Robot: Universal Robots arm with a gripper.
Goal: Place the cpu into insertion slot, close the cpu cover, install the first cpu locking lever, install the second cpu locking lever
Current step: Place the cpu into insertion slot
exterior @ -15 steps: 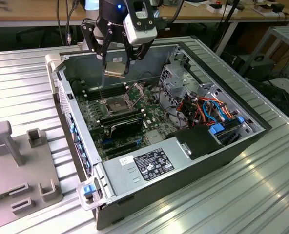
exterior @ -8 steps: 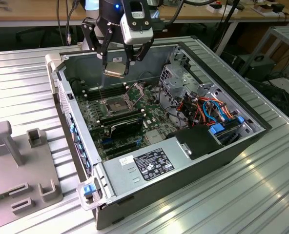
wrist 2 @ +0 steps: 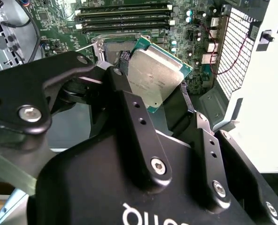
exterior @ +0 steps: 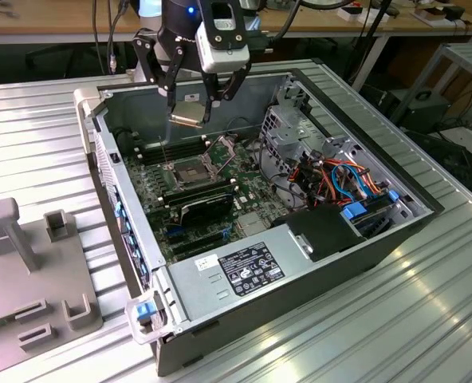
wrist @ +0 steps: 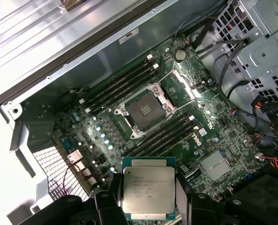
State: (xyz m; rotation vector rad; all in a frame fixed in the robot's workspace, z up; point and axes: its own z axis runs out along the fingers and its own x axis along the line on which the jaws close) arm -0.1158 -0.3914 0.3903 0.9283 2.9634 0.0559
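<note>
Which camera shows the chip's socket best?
The first wrist view: the insertion slot lies uncovered, seen from above, its dark contact square framed in silver. The exterior view shows it small and slanted below the gripper. In the second wrist view the held cpu hides most of it.

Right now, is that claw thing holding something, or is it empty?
Gripper: jaws closed on the cpu, which is lifted clear of the insertion slot.

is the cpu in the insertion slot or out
Out: the tool holds the cpu above the board, and the insertion slot shows bare contacts.
</note>
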